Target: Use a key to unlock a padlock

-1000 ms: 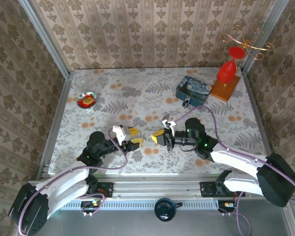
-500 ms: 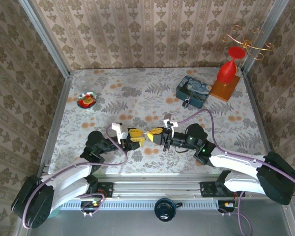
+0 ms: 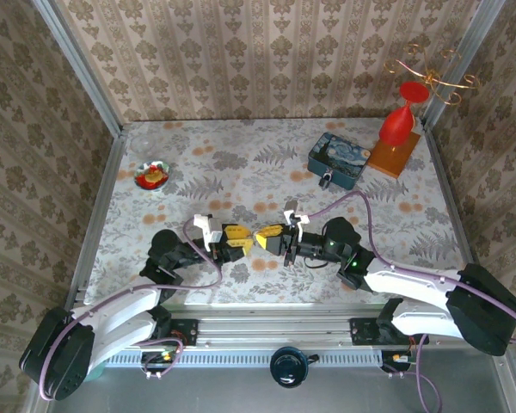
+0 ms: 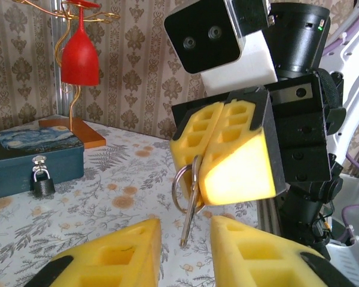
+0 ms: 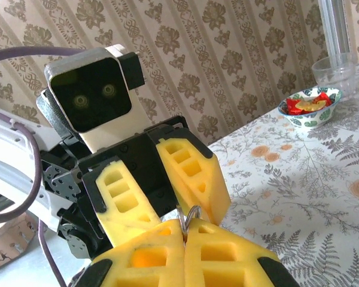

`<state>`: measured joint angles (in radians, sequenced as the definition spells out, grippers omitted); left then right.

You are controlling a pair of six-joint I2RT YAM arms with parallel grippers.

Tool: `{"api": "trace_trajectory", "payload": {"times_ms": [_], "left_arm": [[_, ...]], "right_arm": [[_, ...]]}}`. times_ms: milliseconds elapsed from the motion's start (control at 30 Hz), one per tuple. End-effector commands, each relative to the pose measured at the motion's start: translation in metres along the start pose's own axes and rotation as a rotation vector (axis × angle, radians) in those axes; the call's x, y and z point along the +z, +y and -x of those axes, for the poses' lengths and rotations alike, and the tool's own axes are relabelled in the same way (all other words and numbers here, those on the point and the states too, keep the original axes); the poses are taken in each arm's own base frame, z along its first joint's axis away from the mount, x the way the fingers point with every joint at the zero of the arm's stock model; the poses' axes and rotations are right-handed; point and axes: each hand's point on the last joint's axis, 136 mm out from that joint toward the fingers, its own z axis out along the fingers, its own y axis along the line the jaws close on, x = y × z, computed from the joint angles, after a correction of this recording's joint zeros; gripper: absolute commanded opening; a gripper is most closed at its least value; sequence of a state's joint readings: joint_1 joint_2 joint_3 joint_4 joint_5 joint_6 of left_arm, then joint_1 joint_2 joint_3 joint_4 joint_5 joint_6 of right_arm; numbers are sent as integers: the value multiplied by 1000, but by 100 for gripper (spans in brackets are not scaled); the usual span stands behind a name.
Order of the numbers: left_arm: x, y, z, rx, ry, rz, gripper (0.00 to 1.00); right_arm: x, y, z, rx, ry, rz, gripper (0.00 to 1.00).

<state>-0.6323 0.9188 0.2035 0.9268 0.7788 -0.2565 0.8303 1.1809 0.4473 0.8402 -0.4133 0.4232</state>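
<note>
Above the floral surface (image 3: pixel 241 163), the right end effector (image 4: pixel 215 149), pressed together, pinches a key (image 4: pixel 188 210) by its ring. The blade dangles between the left end effector's (image 4: pixel 185 242) 2 spread fingers. The padlock (image 4: pixel 43 182) hangs on the front of a blue painted tin (image 4: pixel 24 158), well apart from both, at the far right.

- Right gripper (image 4: pixel 206 167): yellow, black-backed; a silvery key (image 4: pixel 188 206) hangs between its jaws.
- Padlock (image 4: pixel 43 183): dark body, silvery shackle.
- Tin (image 4: pixel 24 156): blue, swirly painting.
- Table (image 4: pixel 107 200): pale, grey ferns, orange blossoms.
</note>
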Motion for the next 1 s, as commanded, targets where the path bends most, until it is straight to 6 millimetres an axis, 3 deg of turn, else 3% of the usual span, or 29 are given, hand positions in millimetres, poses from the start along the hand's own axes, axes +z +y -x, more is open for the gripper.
{"api": "trace_trajectory", "payload": {"times_ms": [0,200,300,433,500,567,667,767,900,967], "left_arm": [[0,-4,20,39,-50,-21,26],[0,-6,19,38,-41,-31,13],[0,-6,19,49,-38,-34,2],[1,-3,17,52,-19,-8,0],[3,5,14,47,11,38,0],[6,19,14,50,64,130,0],[12,35,3,51,259,261,0],[17,44,-16,26,466,297,0],[16,41,-49,61,774,260,0],[14,38,-56,75,877,237,0]], "right_arm": [[1,0,3,-12,-32,-8,0],[1,-2,2,-9,-31,-18,0],[2,-1,1,-9,-27,-11,0],[2,-4,-3,-24,-7,-36,0],[-1,-11,-9,-53,29,-80,12],[-11,-28,-16,-115,101,-184,35],[-37,-56,-20,-155,147,-315,49],[-56,-69,-18,-131,116,-331,51],[-64,-68,-26,-187,94,-302,53],[-66,-63,-29,-207,80,-270,55]]}}
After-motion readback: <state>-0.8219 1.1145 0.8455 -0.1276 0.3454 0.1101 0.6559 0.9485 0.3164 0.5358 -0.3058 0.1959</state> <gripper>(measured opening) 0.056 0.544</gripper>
